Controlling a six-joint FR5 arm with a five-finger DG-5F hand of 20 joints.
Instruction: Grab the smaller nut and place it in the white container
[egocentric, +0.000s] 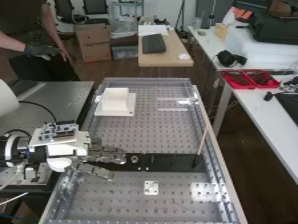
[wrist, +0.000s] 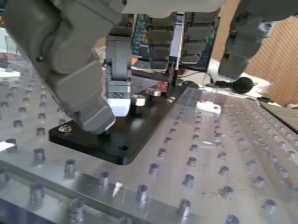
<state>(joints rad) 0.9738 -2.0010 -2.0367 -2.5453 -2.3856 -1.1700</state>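
Over the studded board (egocentric: 120, 196), cartons (egocentric: 94, 44) beyond, the hand (egocentric: 105, 155) hangs loosely open, empty.

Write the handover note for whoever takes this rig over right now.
Hand: open, over the black plate, its fingers not visibly closed on anything.
Nuts: small metal pieces are on the plate, one at its end nearest the wrist camera, others farther along. I can't tell which is the smaller nut.
Container: probably the white boxy thing beyond the plate in the high view; its inside isn't visible.
Done: no grasp to be seen.
Left: pick out the smaller nut, grab it, place it in the container.
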